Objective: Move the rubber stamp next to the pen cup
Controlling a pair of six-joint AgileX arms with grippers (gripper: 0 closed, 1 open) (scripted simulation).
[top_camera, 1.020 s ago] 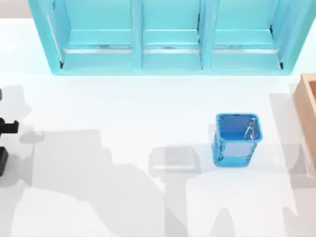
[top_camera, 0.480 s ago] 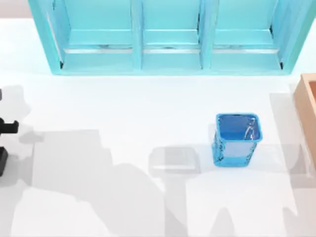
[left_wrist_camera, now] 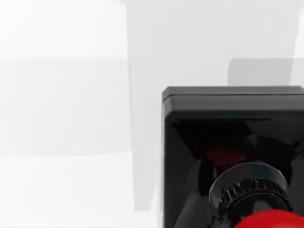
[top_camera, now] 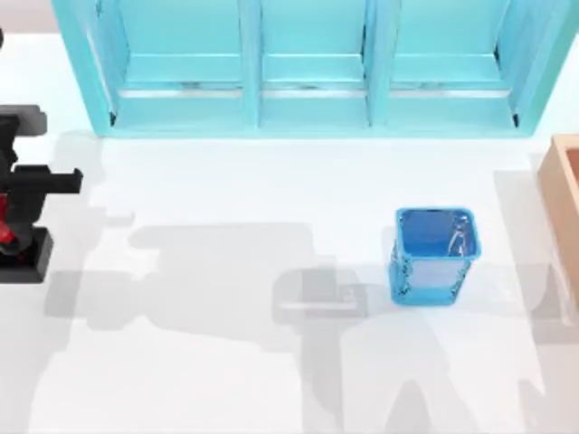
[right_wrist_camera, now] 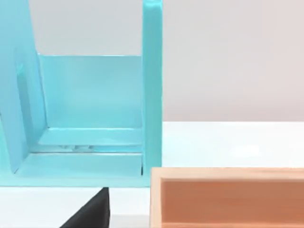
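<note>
Item 1, rubber stamp (top_camera: pixel 23 258): we find it at the far left edge of the table (top_camera: pixel 226 181) in the top view, well apart from the pen cup. Its black square block base lies toward the near side, and the red knob handle sits just behind it, partly cut by the picture's edge. In the left wrist view, the stamp (left_wrist_camera: pixel 228 142) is seen from close by. The base faces away from the camera, and a ribbed grey collar and the glossy red knob lie nearer the lens. Whether the base touches the table we cannot tell.

Item 2, left gripper (top_camera: pixel 20 194): we see its black body directly over the stamp's knob at the table's left edge. We cannot tell whether its claw is spread, pressed together or pinching the stamp.

Item 3, pen cup (top_camera: pixel 434 256): a shiny blue translucent cup with a square mouth, standing upright right of the table's middle, with bare table on all sides of it.

Item 4, cyan shelf unit (top_camera: pixel 308 72): this runs along the far side of the table and is divided into three open compartments. Its end compartment (right_wrist_camera: pixel 152 95) appears in the right wrist view.

Item 5, wooden box (top_camera: pixel 565 208): a light brown box at the table's right edge, to the right of the cup and apart from it. In the right wrist view, its open top (right_wrist_camera: pixel 228 197) sits just before the shelf's end wall.

Item 6, right arm: its wrist camera faces the shelf end and the box.
</note>
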